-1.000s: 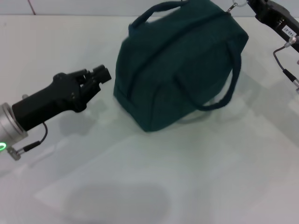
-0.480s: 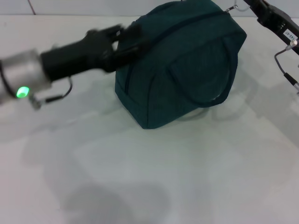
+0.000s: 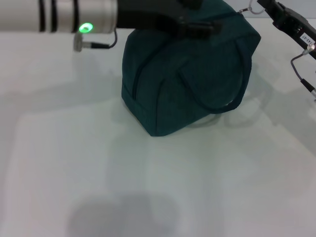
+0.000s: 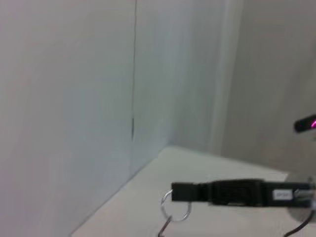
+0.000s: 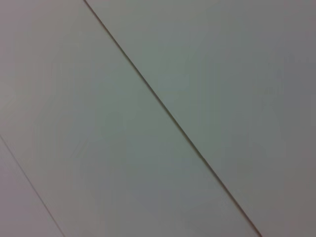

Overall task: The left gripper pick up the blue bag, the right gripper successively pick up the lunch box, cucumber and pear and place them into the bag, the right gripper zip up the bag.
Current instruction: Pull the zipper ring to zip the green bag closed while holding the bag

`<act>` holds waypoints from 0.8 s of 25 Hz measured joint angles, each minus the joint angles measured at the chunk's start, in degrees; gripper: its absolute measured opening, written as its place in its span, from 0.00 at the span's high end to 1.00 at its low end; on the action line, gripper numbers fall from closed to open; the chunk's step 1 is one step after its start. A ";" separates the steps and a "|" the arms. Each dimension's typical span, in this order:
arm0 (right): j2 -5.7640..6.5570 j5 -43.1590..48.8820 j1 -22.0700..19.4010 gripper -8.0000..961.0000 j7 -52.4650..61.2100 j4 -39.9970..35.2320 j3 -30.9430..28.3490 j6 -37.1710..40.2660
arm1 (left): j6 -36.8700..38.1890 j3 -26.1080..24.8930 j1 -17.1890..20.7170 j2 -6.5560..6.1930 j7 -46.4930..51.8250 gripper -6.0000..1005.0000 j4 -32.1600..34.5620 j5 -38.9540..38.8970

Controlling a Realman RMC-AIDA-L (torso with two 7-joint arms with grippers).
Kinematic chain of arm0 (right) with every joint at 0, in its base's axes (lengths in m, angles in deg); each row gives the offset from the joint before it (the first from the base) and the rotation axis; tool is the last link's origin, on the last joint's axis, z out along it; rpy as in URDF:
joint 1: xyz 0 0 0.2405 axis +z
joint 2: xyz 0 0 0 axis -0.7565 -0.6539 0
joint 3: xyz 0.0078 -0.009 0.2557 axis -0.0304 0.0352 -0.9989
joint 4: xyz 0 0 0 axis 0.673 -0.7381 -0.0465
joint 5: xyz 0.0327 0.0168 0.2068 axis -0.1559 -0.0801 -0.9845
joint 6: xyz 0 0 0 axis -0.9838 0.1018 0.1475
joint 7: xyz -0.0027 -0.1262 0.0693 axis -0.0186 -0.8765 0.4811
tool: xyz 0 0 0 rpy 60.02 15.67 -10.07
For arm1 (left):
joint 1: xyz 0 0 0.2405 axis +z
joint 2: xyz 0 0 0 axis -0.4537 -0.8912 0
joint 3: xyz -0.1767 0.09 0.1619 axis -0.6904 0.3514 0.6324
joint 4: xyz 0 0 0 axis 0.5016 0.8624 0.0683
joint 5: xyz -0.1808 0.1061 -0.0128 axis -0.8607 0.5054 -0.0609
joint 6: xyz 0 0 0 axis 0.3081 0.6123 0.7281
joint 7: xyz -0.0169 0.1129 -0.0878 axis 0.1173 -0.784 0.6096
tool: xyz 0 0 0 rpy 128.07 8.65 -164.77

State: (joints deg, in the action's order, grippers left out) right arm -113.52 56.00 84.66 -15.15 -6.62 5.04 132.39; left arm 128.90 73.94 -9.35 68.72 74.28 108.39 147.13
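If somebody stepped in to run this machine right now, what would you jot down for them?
Left pincer: over the top of the blue bag, at its zipper line; grip not visible.
Right pincer: at the bag's far right corner, where a metal ring shows; fingers unclear.
Bag: sits on the white table, handle hanging down its front.
Done: no lunch box, cucumber or pear in view; likely packed.
Left: can't tell whether the zip is fully closed; check it.

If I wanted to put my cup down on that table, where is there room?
The widest bare stretch of the table is in front of the bag, toward the robot. There is also free surface to the bag's left, under the left arm. It is crowded at the back: the left gripper reaches over the bag's top, and the right gripper sits by its far right corner.
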 joint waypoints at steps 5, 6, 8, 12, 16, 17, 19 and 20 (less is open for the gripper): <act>0.00 0.00 -0.01 0.97 0.36 0.00 0.34 0.27 | -0.79 0.47 -3.08 0.08 5.09 0.22 0.07 6.69; 0.00 0.00 -0.01 0.97 0.38 0.00 0.36 0.31 | -0.92 0.47 -3.19 0.10 5.30 0.21 0.07 7.09; 0.00 0.01 -0.06 0.97 0.38 0.00 0.37 0.33 | -1.10 0.54 -3.43 0.06 6.11 0.20 0.08 7.89; 0.00 0.03 -0.08 0.97 0.39 0.00 0.37 0.35 | -1.98 0.84 -3.76 0.20 7.95 0.20 0.25 11.59; 0.00 0.05 -0.05 0.97 0.39 -0.01 0.35 0.35 | -3.47 1.86 -3.31 0.20 8.04 0.24 0.34 12.00; 0.00 0.05 -0.05 0.97 0.38 -0.01 0.34 0.35 | -3.72 1.98 -3.18 0.18 7.99 0.25 0.40 12.01; 0.00 0.07 -0.04 0.97 0.39 -0.01 0.34 0.35 | -4.12 2.14 -2.91 0.18 7.66 0.27 0.60 12.04; 0.00 0.07 -0.04 0.97 0.39 -0.01 0.34 0.35 | -4.19 2.16 -2.85 0.19 7.55 0.31 0.64 12.05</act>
State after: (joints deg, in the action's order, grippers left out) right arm -113.52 56.07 84.62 -14.77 -6.63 5.38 132.75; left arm 124.71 76.10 -12.20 68.91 81.82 109.03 159.18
